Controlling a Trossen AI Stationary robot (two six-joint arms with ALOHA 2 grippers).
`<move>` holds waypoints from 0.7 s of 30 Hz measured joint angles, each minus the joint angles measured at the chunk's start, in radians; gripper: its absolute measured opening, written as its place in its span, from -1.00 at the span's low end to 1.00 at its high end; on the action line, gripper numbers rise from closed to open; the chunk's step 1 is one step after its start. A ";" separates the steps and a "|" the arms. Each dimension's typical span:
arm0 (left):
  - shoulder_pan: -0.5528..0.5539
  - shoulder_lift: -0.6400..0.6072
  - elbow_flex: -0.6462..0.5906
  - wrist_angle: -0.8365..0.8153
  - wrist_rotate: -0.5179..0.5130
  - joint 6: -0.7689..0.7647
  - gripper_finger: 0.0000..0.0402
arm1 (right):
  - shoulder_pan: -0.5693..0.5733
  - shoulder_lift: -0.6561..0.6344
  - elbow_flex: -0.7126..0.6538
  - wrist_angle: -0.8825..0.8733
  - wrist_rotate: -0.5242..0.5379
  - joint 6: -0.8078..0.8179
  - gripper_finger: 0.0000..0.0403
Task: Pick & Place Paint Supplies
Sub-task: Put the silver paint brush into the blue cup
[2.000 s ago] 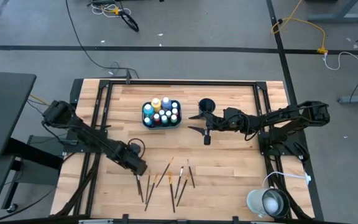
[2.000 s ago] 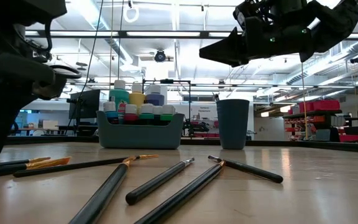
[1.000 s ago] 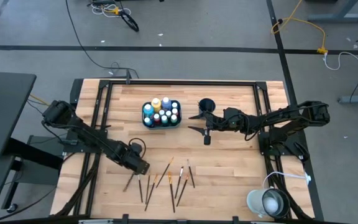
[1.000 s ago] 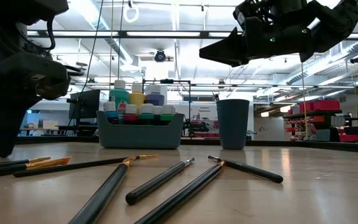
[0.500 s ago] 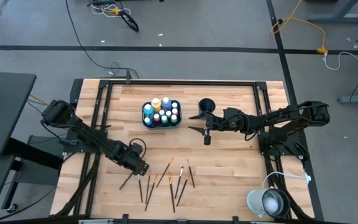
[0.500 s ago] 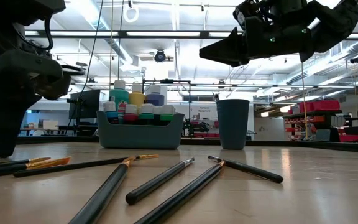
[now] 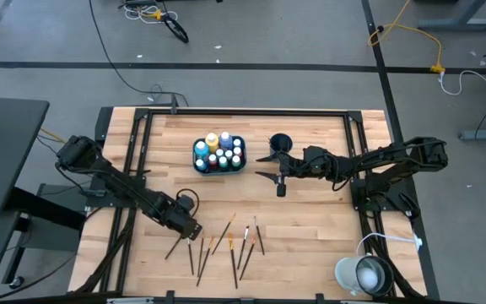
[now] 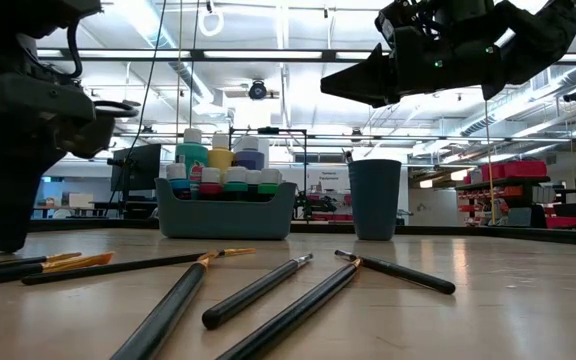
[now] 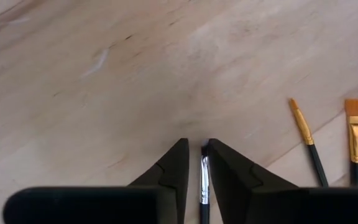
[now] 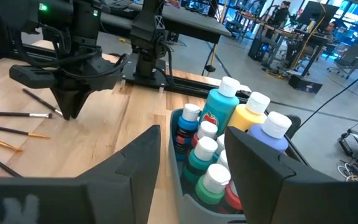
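Left gripper sits low at the table, fingers slightly parted, straddling the tip of one thin brush. The gap is a bit wider than the brush, so it is not gripped yet, just lying between the fingers. Just beside that gripper lie the other brushes, fanned on the wood; two orange-tipped ones are nearest. Well beyond the brushes from it stands the tray packed with paint bottles, and next to the tray the cup.

Right gripper hangs above the table near the cup, fingers spread, holding nothing; the bottles lie directly ahead of it.

Risks, as a judgement: the brush is thin and lies flat, so a closing pinch could slip off or roll it. Catching it only at the bristle end could let it tilt or drop on lifting. A low move could sweep the neighbouring brushes.

Hidden: the brush handle is cut off behind the fingers. In the low view the left gripper's tips are in frame, at the far left.
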State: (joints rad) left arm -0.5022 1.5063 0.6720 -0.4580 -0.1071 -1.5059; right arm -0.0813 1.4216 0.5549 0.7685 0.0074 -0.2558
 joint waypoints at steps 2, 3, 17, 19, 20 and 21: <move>0.000 0.000 0.000 -0.001 -0.002 0.000 -0.71 | 0.000 0.000 0.000 0.000 0.000 0.000 -0.10; 0.000 0.000 -0.001 -0.001 -0.002 0.001 -0.74 | 0.000 0.000 0.000 0.000 0.000 0.000 -0.10; 0.000 0.001 -0.001 0.003 -0.043 0.022 -0.97 | 0.000 0.000 0.000 0.000 0.000 -0.001 -0.10; 0.000 0.001 -0.001 0.011 -0.058 0.023 -0.96 | 0.000 0.000 0.000 0.000 0.000 -0.001 -0.10; 0.000 0.002 -0.001 0.014 -0.063 0.028 -0.96 | 0.000 0.000 0.000 0.000 0.000 -0.001 -0.10; 0.000 0.002 -0.001 0.019 -0.068 0.038 -0.96 | 0.000 0.000 0.000 0.000 0.000 -0.001 -0.10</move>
State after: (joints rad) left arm -0.5018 1.5078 0.6712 -0.4392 -0.1750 -1.4680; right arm -0.0812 1.4216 0.5549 0.7685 0.0074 -0.2565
